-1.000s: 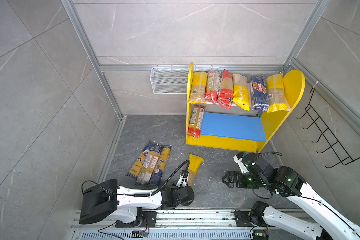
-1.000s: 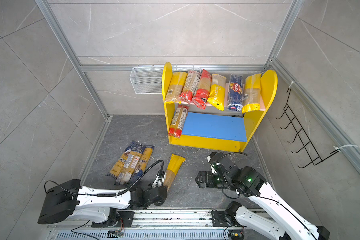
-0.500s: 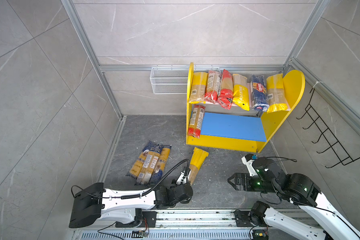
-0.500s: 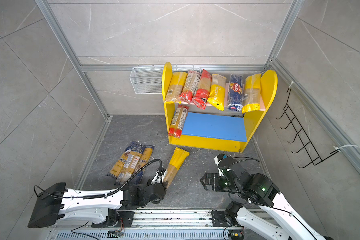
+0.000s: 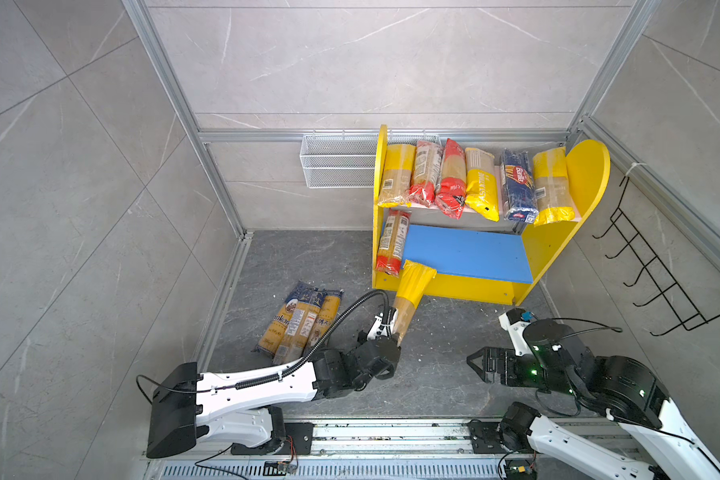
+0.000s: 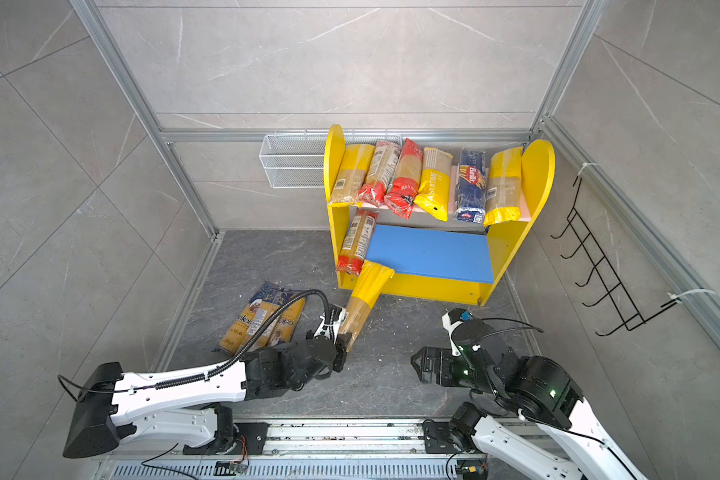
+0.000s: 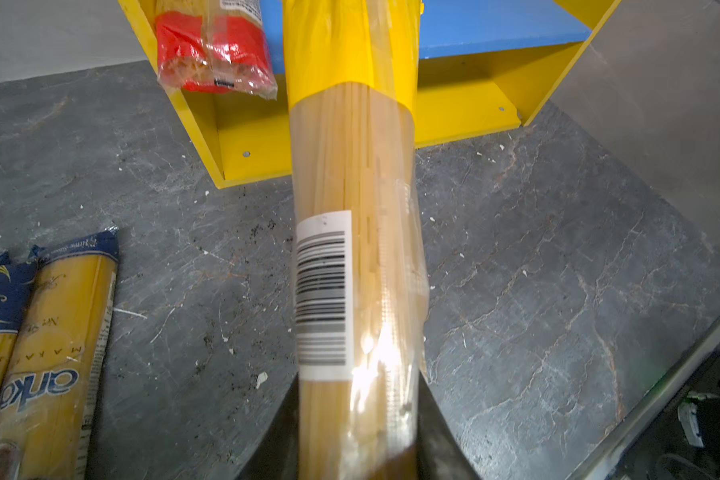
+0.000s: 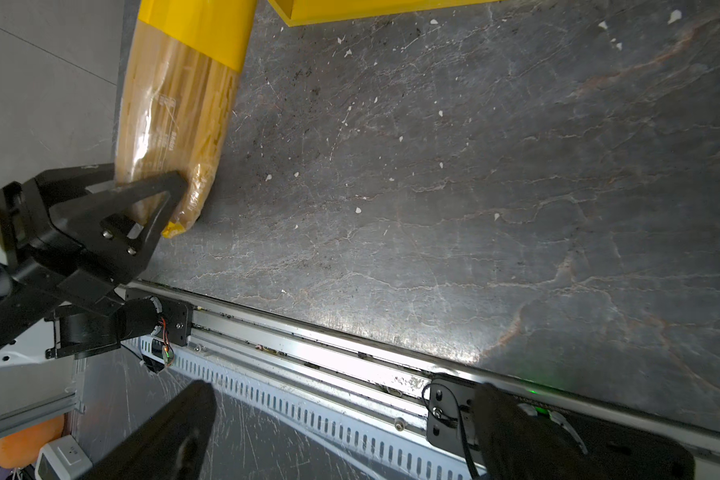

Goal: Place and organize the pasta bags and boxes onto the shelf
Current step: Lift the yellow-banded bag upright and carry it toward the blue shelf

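My left gripper (image 5: 393,336) (image 7: 356,436) is shut on the near end of a yellow-capped spaghetti packet (image 5: 408,299) (image 6: 360,303) (image 7: 354,208). The packet slants up towards the shelf (image 5: 587,178) (image 6: 537,166). Its yellow far end reaches the front edge of the blue lower board (image 5: 466,253), next to a red packet (image 5: 391,243) that lies there. Several packets fill the pink upper board (image 5: 578,214). Three more packets (image 5: 300,320) (image 7: 51,353) lie on the floor at the left. Low at the right, my right gripper (image 5: 474,368) (image 8: 341,399) stands open and holds nothing.
A white wire basket (image 5: 337,162) hangs on the back wall left of the shelf. A black hook rack (image 5: 649,266) is on the right wall. The arms' metal rail (image 5: 391,432) runs along the near edge. Pasta crumbs dot the dark floor (image 8: 433,187).
My left gripper has carried the yellow packet forward, so its far end now meets the lower board's front edge. The right arm has drawn back a little to the right.
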{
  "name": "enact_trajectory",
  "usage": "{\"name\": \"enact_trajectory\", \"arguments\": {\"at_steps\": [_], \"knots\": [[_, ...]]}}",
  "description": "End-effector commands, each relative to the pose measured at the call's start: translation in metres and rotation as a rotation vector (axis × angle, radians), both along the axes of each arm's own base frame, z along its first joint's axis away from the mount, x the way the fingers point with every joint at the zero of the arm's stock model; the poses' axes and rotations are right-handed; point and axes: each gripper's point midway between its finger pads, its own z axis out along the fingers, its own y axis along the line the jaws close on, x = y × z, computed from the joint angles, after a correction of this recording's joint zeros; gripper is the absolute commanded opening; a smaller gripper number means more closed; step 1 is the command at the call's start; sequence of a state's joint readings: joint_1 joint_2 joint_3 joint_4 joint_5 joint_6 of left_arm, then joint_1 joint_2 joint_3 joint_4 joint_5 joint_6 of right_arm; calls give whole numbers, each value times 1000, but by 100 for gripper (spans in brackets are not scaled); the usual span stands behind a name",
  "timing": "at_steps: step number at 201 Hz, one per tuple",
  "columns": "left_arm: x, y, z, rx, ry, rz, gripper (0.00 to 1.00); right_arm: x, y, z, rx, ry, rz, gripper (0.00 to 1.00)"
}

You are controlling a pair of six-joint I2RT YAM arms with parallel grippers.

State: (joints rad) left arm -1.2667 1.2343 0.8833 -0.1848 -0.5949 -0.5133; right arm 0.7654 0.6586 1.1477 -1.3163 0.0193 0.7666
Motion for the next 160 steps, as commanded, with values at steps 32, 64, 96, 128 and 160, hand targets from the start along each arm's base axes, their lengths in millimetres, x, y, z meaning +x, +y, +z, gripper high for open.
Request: {"name": "enact_trajectory", "arguments": {"at_steps": [32, 64, 96, 128, 160], "knots": [[62, -24, 86, -231, -142, 76, 0, -7, -23, 17, 3, -51, -69, 100], [102, -36, 98, -252, -161, 91, 0, -11, -35, 24, -3, -76, -98, 100], [141, -49, 106, -275, -167, 97, 0, -15, -49, 30, -19, -98, -129, 100], [177, -59, 109, -294, -164, 102, 0, -17, -53, 26, -18, -91, -146, 100], [204, -71, 112, -308, -160, 95, 0, -12, -48, 17, -26, -83, -147, 100]]}}
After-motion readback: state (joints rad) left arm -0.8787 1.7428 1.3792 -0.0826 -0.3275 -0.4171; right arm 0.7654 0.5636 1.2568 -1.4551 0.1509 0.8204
